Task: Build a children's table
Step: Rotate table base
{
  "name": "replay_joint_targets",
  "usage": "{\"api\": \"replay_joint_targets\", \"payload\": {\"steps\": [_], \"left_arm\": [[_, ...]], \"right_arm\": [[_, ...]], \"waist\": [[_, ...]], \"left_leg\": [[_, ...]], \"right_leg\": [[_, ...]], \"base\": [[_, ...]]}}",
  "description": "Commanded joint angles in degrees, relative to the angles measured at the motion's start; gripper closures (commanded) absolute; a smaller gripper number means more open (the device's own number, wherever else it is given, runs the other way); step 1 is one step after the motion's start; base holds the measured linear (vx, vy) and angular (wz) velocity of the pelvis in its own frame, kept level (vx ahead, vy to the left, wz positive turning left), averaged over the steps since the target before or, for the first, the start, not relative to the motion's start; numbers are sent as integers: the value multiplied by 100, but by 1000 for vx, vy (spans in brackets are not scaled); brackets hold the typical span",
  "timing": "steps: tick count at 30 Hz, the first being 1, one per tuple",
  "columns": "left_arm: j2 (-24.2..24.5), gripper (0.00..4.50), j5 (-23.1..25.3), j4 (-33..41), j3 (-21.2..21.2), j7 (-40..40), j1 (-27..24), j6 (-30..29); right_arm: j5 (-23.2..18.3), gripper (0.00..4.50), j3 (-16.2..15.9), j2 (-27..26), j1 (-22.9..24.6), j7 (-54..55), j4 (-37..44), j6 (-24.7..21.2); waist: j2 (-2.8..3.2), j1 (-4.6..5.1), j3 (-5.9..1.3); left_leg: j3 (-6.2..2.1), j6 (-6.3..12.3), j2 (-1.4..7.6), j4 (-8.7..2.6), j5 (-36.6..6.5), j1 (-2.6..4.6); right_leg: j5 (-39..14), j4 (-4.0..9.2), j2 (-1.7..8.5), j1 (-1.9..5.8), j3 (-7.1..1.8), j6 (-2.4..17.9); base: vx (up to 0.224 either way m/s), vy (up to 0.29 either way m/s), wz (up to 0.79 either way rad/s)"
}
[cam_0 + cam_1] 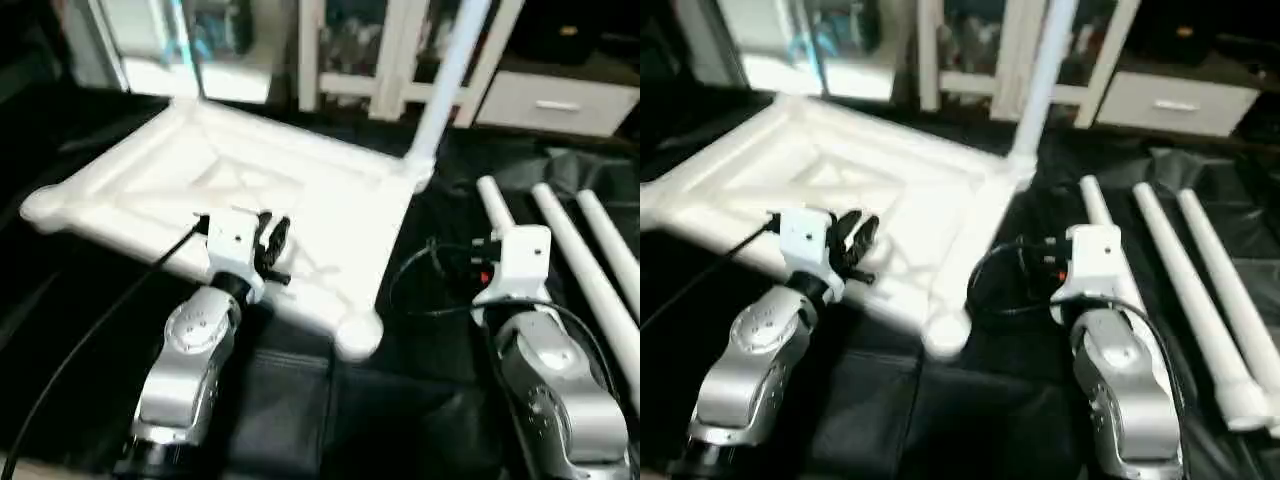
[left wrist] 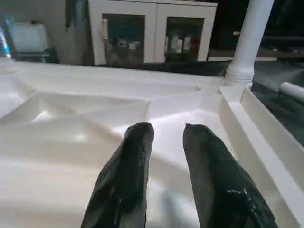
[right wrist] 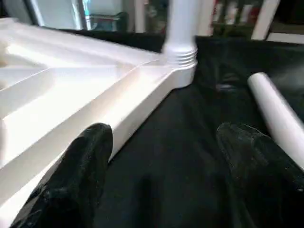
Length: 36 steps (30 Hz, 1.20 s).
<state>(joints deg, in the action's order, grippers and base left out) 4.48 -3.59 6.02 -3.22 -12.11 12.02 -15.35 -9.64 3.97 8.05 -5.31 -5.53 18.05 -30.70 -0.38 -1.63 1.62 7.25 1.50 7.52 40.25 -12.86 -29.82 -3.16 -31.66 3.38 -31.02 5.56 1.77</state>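
The white tabletop (image 1: 150, 190) lies underside up on black cloth, its X ribs showing. One white leg (image 1: 447, 80) stands upright in the far right corner socket (image 3: 183, 71). Three more legs (image 1: 575, 250) lie side by side on the cloth to the right. My left gripper (image 2: 168, 130) hovers over the tabletop's near rim, its fingers a small gap apart with nothing between them. My right gripper (image 3: 166, 137) is wide open over the cloth, between the tabletop's right edge and the nearest loose leg (image 3: 278, 111), and holds nothing.
The near right corner socket (image 1: 357, 335) is bare. A white cabinet (image 1: 370, 50) with glass doors and a drawer (image 1: 555, 100) stand behind the work. A black cable (image 1: 100, 320) trails from my left wrist, and wires loop beside my right wrist (image 1: 440, 270).
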Motion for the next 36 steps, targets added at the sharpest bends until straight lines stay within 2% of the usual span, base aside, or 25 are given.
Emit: {"api": "replay_joint_targets", "payload": {"steps": [1, 2, 3, 4, 5, 6, 7, 8, 9, 10, 11, 12, 13, 14, 16, 18, 19, 22, 23, 25, 28, 31, 32, 34, 36], "left_arm": [[-3, 309, 90, -8, -41, 51, -13, -41], [-1, 309, 128, -2, -49, 78, -19, -55], [-7, 309, 137, -2, -43, 96, -23, -46], [28, 309, 172, -14, -55, 103, -12, -60], [45, 309, 185, -33, -59, 106, -2, -49], [57, 309, 199, -52, -65, 119, 14, -50], [76, 309, 215, -61, -85, 114, 26, -62], [76, 309, 215, -61, -85, 114, 26, -62], [101, 309, 272, -51, -137, 111, 42, -19], [120, 309, 319, -40, -175, 106, 51, 10], [97, 309, 321, -19, -161, 146, 48, -48], [84, 309, 317, -11, -150, 165, 46, -76], [46, 309, 236, -1, -104, 164, 40, -115], [53, 309, 214, 4, -86, 160, 40, -99], [35, 309, 217, 9, -19, 234, 47, -100], [47, 309, 262, -15, 57, 356, 98, -220], [58, 309, 265, -51, 102, 393, 139, -213], [38, 309, 166, -44, 222, 435, 201, -98], [38, 309, 154, -37, 227, 425, 204, -87], [51, 309, 104, 17, 235, 355, 223, -26], [49, 309, 104, 45, 237, 348, 240, -24], [58, 309, 128, 59, 225, 352, 249, -63], [73, 309, 149, 56, 217, 347, 258, -69], [99, 309, 153, 55, 224, 341, 264, -62], [134, 309, 154, 61, 220, 333, 267, -51]], "right_arm": [[-60, 68, 24, 28, -21, -4, 113, -84], [-53, 68, 32, 34, -18, 0, 99, -94], [-55, 68, 45, 35, -13, 1, 85, -100], [-55, 68, 55, 35, -7, 12, 77, -122], [-54, 68, 61, 34, -2, 19, 71, -126], [-61, 68, 68, 25, 2, 24, 69, -131], [-65, 68, 74, 17, 2, 30, 63, -138], [-65, 68, 74, 17, 2, 30, 63, -138], [-70, 68, 85, -4, -1, 36, 60, -140], [-72, 68, 92, -21, -4, 42, 59, -146], [-66, 68, 91, -39, -14, 54, 59, -164], [-64, 68, 90, -46, -18, 59, 59, -172], [-72, 68, 91, -60, -21, 68, 62, -188], [-81, 68, 92, -68, -19, 84, 66, -212], [-76, 68, 86, -75, -5, 101, 68, -223], [-67, 68, 81, -97, 14, 131, 74, -236], [-79, 68, 62, -110, 26, 118, 79, -228], [-65, 68, 21, -121, 39, 104, 110, -227], [-71, 68, 25, -126, 32, 106, 111, -230], [-112, 68, 68, -134, -42, 105, 112, -235], [-128, 68, 96, -127, -76, 101, 100, -220], [-136, 68, 115, -124, -88, 107, 91, -199], [-141, 68, 129, -126, -95, 110, 84, -173], [-113, 68, 114, -83, -106, 70, 58, -130], [-100, 68, 107, -58, -125, 41, 33, -100]], "waist": [[143, -73, -468], [198, -117, -332], [159, -213, -225], [77, -408, -61], [-34, -925, -149], [-467, -518, 57], [-241, -494, 179], [-262, -576, 213], [-332, -587, 218], [-231, -614, 83], [78, -489, -81], [81, -351, 16], [209, -382, -88], [337, -355, -74], [329, -311, -5], [103, -310, -47], [-214, -454, -73], [-221, -545, -134], [-95, -501, -174], [-129, -359, -51], [-20, -145, 118], [42, 13, 70], [52, 3, 28], [-194, -78, -159], [-214, -144, -179]], "left_leg": [[33, 2644, 550, -669, 2475, 84], [-102, 2539, 1087, -1144, 714, 48], [-20, 2120, 1219, -1334, -545, 82], [357, 1048, 1141, -1648, -2893, -1], [701, -65, 1121, -1260, -3718, -131], [570, -558, 425, 1010, -1861, 705], [227, -190, 45, 1206, -955, 284], [125, -246, -132, 1082, -1117, 247], [77, -271, -152, 1070, -1408, 377], [-4, -225, -82, 589, -2162, 967], [-331, -229, 477, -206, -1965, 1566], [-884, -58, 1546, -950, -1644, 1577], [-728, -120, 1924, -1266, -1239, 1258], [-305, -41, 1543, -1256, -1526, 1190], [47, 210, 1194, -1417, -2703, 1146], [134, -112, 928, -1383, -3402, 1232], [196, -411, 354, -744, -1869, 915], [69, -608, 441, -906, -339, 829], [381, -1248, 465, -822, -886, 1333], [416, -1418, 414, -934, -1928, 1286], [297, -1089, 543, -1031, -3938, 2007], [71, -666, 924, -1523, -4140, 1882], [90, -371, 458, -1411, -3512, 1313], [138, -118, 2, -747, -1483, 847], [-72, 162, 37, -259, -540, 705]], "right_leg": [[-1463, 78, -102, 247, 175, 678], [-2491, -779, -171, 340, 209, 63], [-2689, -1344, -150, 371, 201, -247], [-2658, -1710, -124, 422, 109, -278], [-3738, -1890, 9, 749, -526, -437], [-8310, 203, 641, -500, -1073, -1207], [-9364, 443, 435, -33, -1526, -1197], [-8947, 295, 348, 287, -1496, -1157], [-8550, 215, 382, 337, -1399, -1113], [-6721, -6, 122, 524, -1271, -455], [-3715, -299, -317, 516, -755, 268], [-2798, -931, -114, 281, -539, 239], [-1892, -1591, -36, 343, -176, -59], [-1454, -1580, -34, 334, 32, 22], [-1076, -1247, 2, 679, 152, 175], [-1106, -683, 273, 964, -178, -86], [-3845, 197, 931, 1173, -614, -821], [-4067, 175, 739, 1125, -623, -993], [-3620, 176, 257, 734, -734, -791], [-3667, 142, -21, 832, -758, -330], [-4191, 161, -290, 517, -506, 167], [-2864, -351, 113, 915, -265, 286], [-2935, -32, 281, 1463, -310, 92], [-4469, 365, 633, 2032, -764, -92], [-4621, 494, 893, 2054, -1080, 687]], "base": [[-279, -7, 13], [-279, -7, 13], [-262, -61, 27], [-280, -166, 47], [-280, -166, 47], [-184, -219, 41], [2, -126, 23], [2, -126, 23], [-49, -36, 19], [-171, -22, 28], [-171, -22, 28], [-238, -35, 40], [-227, -40, 44], [-227, -40, 44], [-160, -42, 16], [-137, -80, 6], [-132, -121, -14], [-118, -106, -10], [-99, -84, -3], [-75, -45, -57], [-2, -10, -79], [45, 31, -103], [37, 20, -104], [82, 11, -42], [138, -1, -6]]}}
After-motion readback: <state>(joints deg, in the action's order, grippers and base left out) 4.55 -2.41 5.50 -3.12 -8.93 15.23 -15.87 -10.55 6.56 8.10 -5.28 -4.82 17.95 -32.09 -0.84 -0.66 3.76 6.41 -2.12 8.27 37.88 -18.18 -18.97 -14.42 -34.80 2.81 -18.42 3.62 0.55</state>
